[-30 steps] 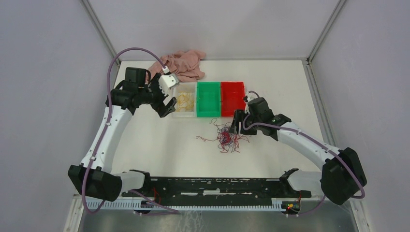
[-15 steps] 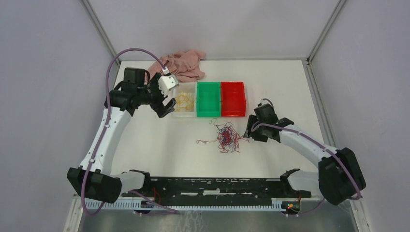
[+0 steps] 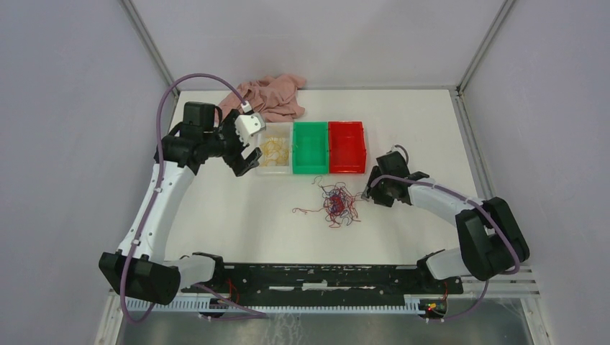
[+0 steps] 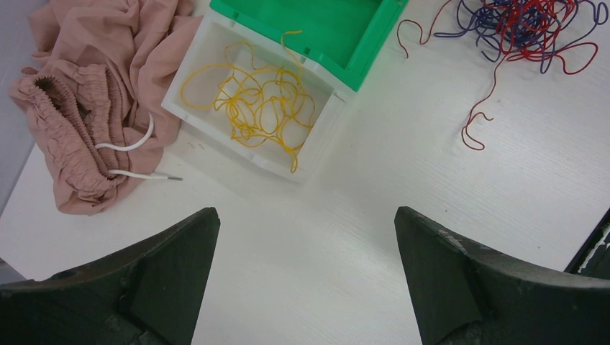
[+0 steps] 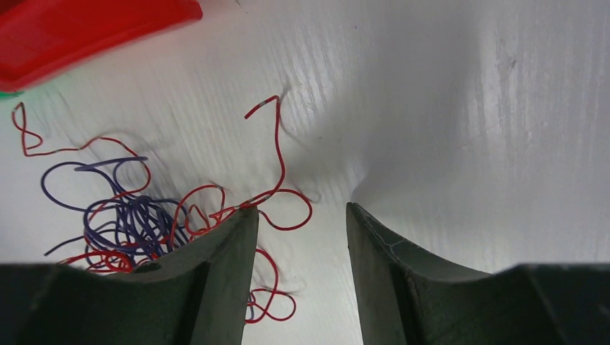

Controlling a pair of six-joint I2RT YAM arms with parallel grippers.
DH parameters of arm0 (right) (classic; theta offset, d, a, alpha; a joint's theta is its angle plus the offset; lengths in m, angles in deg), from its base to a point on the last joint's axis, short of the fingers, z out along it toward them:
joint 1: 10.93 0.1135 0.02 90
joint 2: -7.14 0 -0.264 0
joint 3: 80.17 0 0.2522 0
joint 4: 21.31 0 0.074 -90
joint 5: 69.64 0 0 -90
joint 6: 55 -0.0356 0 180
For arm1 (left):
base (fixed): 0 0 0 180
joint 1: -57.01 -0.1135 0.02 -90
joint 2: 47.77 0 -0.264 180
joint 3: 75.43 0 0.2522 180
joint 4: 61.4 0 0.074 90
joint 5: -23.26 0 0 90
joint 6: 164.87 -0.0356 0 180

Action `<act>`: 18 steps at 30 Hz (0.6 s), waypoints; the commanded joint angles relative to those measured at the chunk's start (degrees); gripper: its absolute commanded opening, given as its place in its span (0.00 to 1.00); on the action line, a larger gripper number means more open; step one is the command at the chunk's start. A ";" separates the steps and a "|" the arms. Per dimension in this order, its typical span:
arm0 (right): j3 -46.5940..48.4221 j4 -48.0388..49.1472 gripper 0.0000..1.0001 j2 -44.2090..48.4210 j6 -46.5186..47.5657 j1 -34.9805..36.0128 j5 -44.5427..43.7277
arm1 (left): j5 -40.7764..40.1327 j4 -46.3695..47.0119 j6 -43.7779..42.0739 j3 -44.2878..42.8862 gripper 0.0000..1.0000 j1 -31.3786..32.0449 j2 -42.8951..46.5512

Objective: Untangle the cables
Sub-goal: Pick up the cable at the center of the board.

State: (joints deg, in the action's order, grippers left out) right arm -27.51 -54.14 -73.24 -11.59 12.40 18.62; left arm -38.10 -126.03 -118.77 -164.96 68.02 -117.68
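Observation:
A tangle of red and purple cables (image 3: 337, 203) lies on the white table in front of the bins; it also shows in the left wrist view (image 4: 529, 29) and the right wrist view (image 5: 137, 215). Yellow cables (image 3: 274, 152) lie in the clear bin (image 4: 316, 154). My right gripper (image 3: 371, 192) is low at the tangle's right edge, open and empty, a red strand (image 5: 277, 165) running past its left finger (image 5: 223, 273). My left gripper (image 3: 249, 158) is open and empty, above the table beside the clear bin.
A green bin (image 3: 309, 146) and a red bin (image 3: 346, 146) stand beside the clear bin. A pink garment (image 3: 270, 95) with a white drawstring (image 4: 133, 146) lies at the back left. Walls enclose the table.
My right gripper pulled back right from the tangle, dropped low to the table and turned. The tangle shifted slightly. The left arm barely moved.

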 commanded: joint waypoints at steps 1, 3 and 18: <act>-0.60 7.16 0.55 -0.13 -3.52 -1.55 3.27 | 0.27 -0.11 -2.96 0.18 0.99 0.17 1.79; -1.32 8.08 0.55 1.03 -4.08 -2.44 4.79 | 0.34 -0.63 -3.39 0.14 0.99 0.17 1.78; 2.08 2.34 0.49 1.59 -6.32 -3.23 5.14 | 0.64 -1.16 -4.17 0.10 0.99 0.20 1.57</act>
State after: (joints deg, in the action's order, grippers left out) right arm -28.43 -50.86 -67.91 -15.72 9.29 22.58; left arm -38.10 -127.21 -120.72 -164.74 68.02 -117.36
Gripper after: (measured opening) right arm 0.511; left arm 0.991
